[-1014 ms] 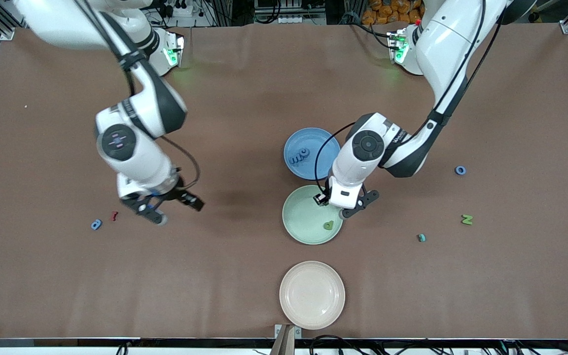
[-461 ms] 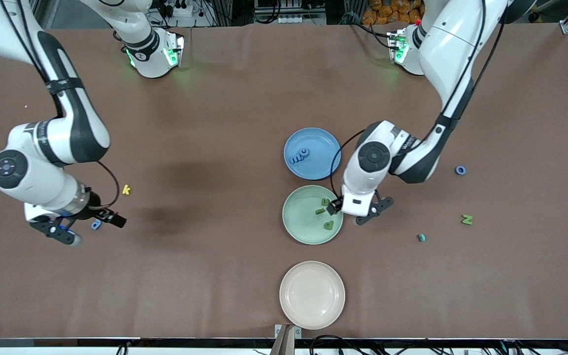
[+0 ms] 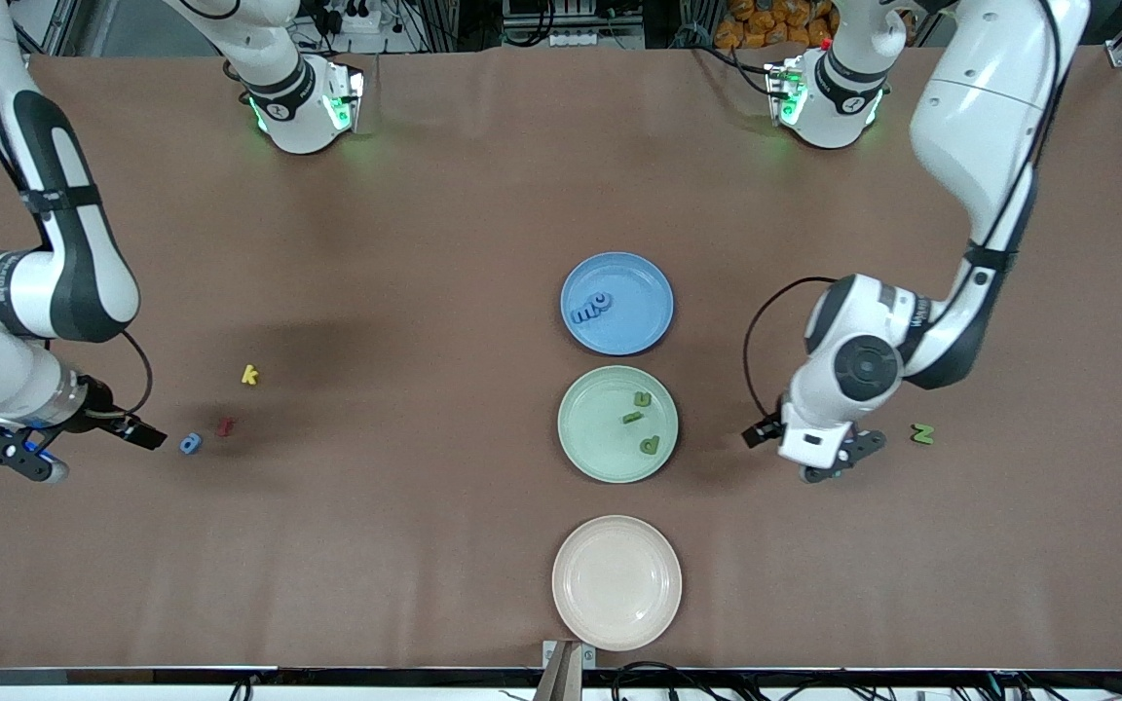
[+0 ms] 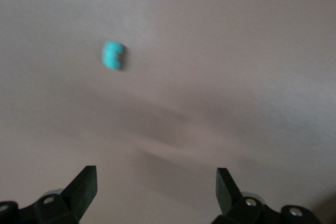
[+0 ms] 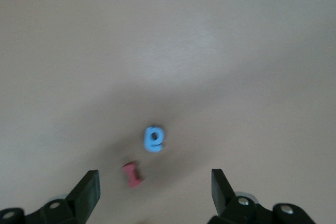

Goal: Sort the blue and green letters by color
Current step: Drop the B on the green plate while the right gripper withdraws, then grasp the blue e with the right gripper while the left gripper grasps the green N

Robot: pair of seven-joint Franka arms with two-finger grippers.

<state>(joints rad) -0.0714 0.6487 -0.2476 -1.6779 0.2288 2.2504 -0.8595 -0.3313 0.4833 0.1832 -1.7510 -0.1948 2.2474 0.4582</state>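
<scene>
Both arms had swung outward: the left gripper, fingers apart and empty, hung over the brown desk beside the green plate; the right gripper, fingers apart, hovered near the small blue letter

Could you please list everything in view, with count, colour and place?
Blue plate: one, holds two blue letters.
Green plate: one, nearer the camera, holds three green letters.
Cream plate: one, nearest the camera.
Green letter N: one, left arm's end.
Teal letter: one, on the table under the left claw.
Blue letter, dark red letter, yellow k: one each, right arm's end.
Left claw: open, beside the green plate.
Right claw: open, beside the blue letter.
</scene>
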